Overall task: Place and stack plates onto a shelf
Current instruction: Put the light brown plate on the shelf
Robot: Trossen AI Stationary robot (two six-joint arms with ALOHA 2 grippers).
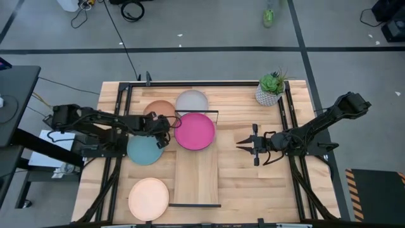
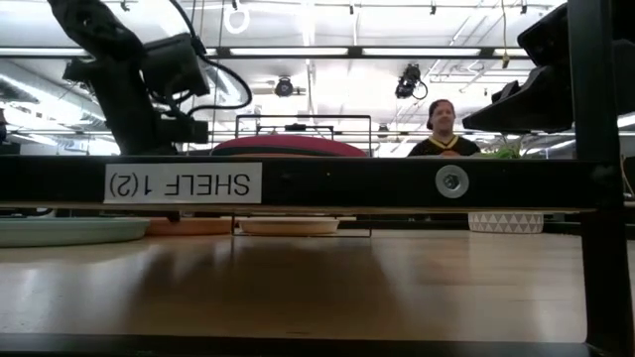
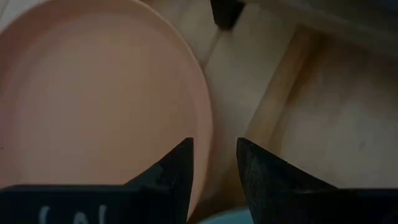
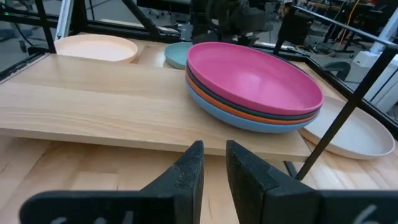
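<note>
A stack of plates [image 1: 195,131] with magenta on top sits on the far half of the light-wood shelf [image 1: 197,183]; in the right wrist view the stack [image 4: 255,84] shows a dark plate, orange and blue beneath. On the table lie a tan plate [image 1: 157,109], a grey plate [image 1: 192,100], a light teal plate [image 1: 144,151] and a peach plate [image 1: 149,198]. My left gripper [image 1: 163,128] is open and low over the tan plate's right rim [image 3: 205,143], one finger over the plate and one outside it. My right gripper [image 1: 242,144], right of the shelf, points at the stack with a narrow gap between its fingers.
A potted plant [image 1: 272,88] stands at the table's far right. Black bars [image 1: 196,205] close the shelf's ends. The shelf's near half is bare wood [image 4: 93,99]. A person [image 2: 442,129] stands beyond the table in the low view.
</note>
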